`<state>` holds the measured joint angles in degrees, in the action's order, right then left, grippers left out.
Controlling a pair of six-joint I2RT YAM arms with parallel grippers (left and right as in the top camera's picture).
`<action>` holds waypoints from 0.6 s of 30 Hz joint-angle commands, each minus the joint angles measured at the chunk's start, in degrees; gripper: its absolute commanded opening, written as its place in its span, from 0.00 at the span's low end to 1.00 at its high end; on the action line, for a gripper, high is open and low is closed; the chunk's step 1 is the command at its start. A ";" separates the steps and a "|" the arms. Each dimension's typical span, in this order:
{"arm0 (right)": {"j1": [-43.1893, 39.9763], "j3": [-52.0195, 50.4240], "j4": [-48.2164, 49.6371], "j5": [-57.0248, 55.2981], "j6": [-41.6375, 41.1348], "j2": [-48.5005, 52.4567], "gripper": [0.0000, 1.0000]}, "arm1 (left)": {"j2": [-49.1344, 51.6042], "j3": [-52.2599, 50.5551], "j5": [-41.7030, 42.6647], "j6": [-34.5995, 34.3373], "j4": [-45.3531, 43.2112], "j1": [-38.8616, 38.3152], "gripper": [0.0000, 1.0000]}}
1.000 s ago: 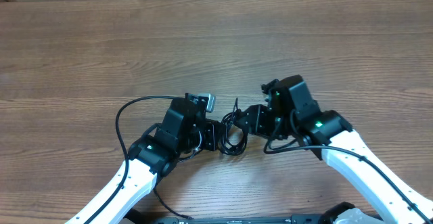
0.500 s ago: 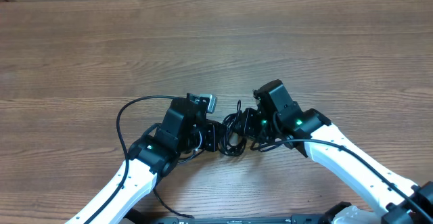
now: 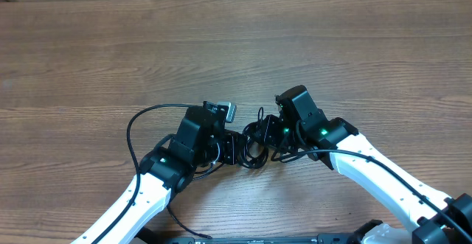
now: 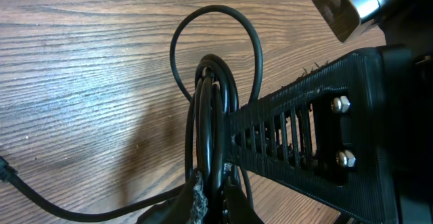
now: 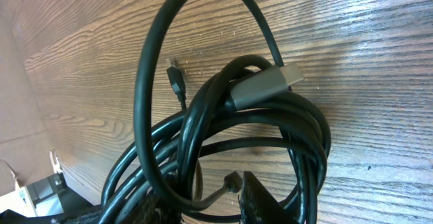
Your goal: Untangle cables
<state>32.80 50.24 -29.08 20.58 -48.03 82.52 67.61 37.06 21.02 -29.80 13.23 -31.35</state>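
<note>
1. Since a second ago, my right hand [image 3: 269, 135] has closed in on the cables [image 3: 254, 147], bunched above the tabletop [image 3: 221, 45] between both hands.
2. My left hand [image 3: 234, 148] looks clamped on them; the right is partly open.
3. I judge that nothing is separated yet.

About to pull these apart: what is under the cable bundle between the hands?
Bare table shows through the loops of the cables; a grey plug lies on top. Under the part at the left hand, the view is blocked.
</note>
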 commanded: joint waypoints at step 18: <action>1.75 -0.04 8.81 0.24 -10.69 7.15 0.04 | -1.31 0.92 2.99 1.11 -1.53 0.22 0.04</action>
<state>34.63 50.22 -20.95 21.69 -55.99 89.32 67.61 37.06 21.02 -29.80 12.10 -31.03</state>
